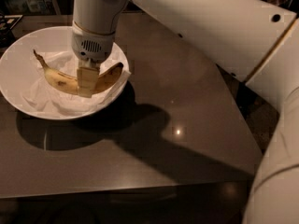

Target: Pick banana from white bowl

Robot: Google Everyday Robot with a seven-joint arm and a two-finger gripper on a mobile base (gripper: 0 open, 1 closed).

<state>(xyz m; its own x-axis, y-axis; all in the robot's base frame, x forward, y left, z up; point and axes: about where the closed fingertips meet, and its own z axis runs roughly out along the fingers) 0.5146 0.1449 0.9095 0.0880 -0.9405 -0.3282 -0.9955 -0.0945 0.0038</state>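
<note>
The yellow banana [58,80], brown-speckled with a dark stem tip pointing up left, lies curved across the wide white bowl [14,50] at the upper left. My gripper [86,88] comes straight down over the bowl and is shut on the banana's middle. One tan finger [86,78] shows across the front of the fruit; the other is hidden behind it. The banana sits just above the crumpled white paper [39,99] lining the bowl.
The bowl stands on a dark glossy table [187,125] whose front edge runs along the bottom and whose right edge slants away. My large white arm [224,27] fills the upper right and casts a shadow over the table's middle.
</note>
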